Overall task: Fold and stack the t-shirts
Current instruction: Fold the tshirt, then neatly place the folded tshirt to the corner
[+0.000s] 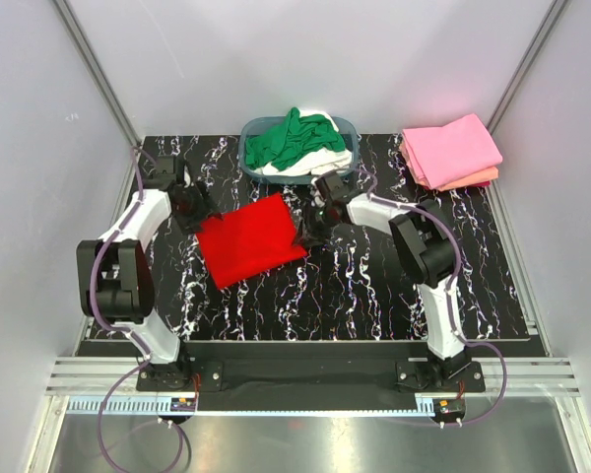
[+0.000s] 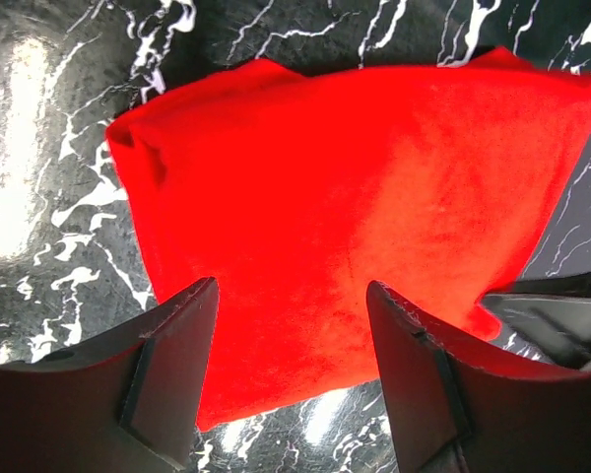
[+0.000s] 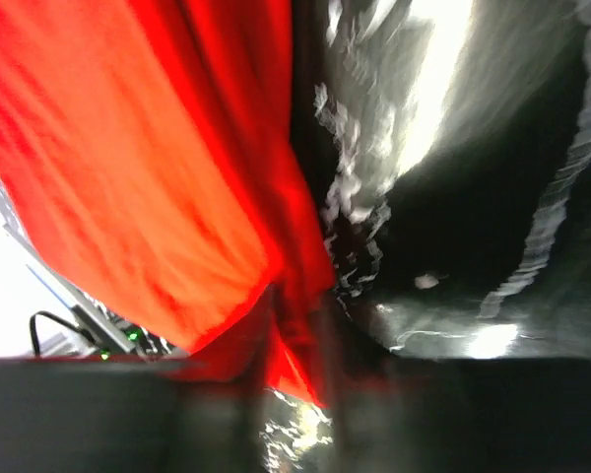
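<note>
The red t-shirt (image 1: 251,239) lay folded at frame centre, the left gripper (image 2: 291,291) parted over its edge; the right gripper (image 1: 308,229) was blurred, its hold unclear. Uneven pinching could drag the fold open.

Left gripper (image 2: 291,374) hangs low, jaws apart; right gripper (image 1: 310,229) faces it, jaws too blurred to judge

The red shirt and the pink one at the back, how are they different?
The red shirt lies alone in the middle; the pink shirt tops a stack over a salmon shirt at the far right corner. The red shirt is vivid, the pink shirt pale. Both are folded flat.
</note>
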Motion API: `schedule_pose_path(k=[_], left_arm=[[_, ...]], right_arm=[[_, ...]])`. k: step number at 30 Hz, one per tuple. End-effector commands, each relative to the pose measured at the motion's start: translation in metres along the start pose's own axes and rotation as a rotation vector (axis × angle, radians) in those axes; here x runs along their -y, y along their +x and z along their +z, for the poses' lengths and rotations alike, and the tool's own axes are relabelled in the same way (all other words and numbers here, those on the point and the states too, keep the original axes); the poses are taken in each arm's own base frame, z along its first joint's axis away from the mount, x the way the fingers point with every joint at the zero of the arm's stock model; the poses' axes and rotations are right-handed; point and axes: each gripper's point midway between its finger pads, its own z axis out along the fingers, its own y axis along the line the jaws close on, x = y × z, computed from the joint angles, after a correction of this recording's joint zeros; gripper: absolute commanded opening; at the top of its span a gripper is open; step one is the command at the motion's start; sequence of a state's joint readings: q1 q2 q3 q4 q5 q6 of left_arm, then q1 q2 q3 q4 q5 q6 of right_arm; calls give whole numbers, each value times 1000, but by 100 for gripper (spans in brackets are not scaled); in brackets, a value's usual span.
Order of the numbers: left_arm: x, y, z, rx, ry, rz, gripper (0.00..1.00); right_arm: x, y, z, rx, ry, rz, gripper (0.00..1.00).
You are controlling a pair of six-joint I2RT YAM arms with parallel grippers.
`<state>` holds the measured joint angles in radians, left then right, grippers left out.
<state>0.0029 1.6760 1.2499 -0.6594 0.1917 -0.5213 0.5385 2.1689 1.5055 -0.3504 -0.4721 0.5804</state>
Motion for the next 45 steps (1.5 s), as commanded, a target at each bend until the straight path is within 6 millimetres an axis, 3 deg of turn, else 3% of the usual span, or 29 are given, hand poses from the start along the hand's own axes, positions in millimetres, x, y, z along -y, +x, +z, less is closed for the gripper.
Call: schedule_pose_path(k=[1,3,4,6,7,9,12,14,15,17,21,25,30,33,38,41,45], left_arm=[[10,-8,-27,66,56,22,66],[8,-1,-41,77,51,43,66],[6,2,-45,79,50,51,66],[3,13,-59,88,53,62,66],[1,17,-63,90,56,66,66],[-3,29,-72,98,65,81,67],[-11,41,-84,114,57,111,68],[-17,47,-91,117,37,132,68],[-22,48,-96,141,20,143,68],[-27,51,-101,154,2,164,68],[-38,61,-106,184,-14,168,68],[-42,71,-105,189,-4,156,68],[-42,72,-108,224,10,161,68],[-42,71,-110,242,17,167,68],[-41,70,-112,262,25,170,68],[-41,70,-112,265,25,169,68],[-41,69,-113,271,24,169,68]], right_arm=[[-13,41,15,-54,-3,-3,18],[-4,62,17,-71,38,13,7],[-13,72,12,-67,40,17,3],[-4,95,9,-77,81,32,0],[-17,98,-1,-56,63,34,0],[-17,115,-8,-59,90,19,32],[-19,115,-31,-17,123,3,85],[-25,105,-50,42,134,-32,98],[-26,104,-55,54,133,-42,100],[-33,97,-66,92,112,-74,100],[-21,74,-66,134,85,-31,100],[0,50,-44,134,31,52,95],[-1,24,-19,137,-23,82,85],[-3,23,0,105,-47,114,81],[-3,37,24,62,-37,160,76],[3,48,35,40,-31,192,56],[1,47,42,59,-87,201,31]])
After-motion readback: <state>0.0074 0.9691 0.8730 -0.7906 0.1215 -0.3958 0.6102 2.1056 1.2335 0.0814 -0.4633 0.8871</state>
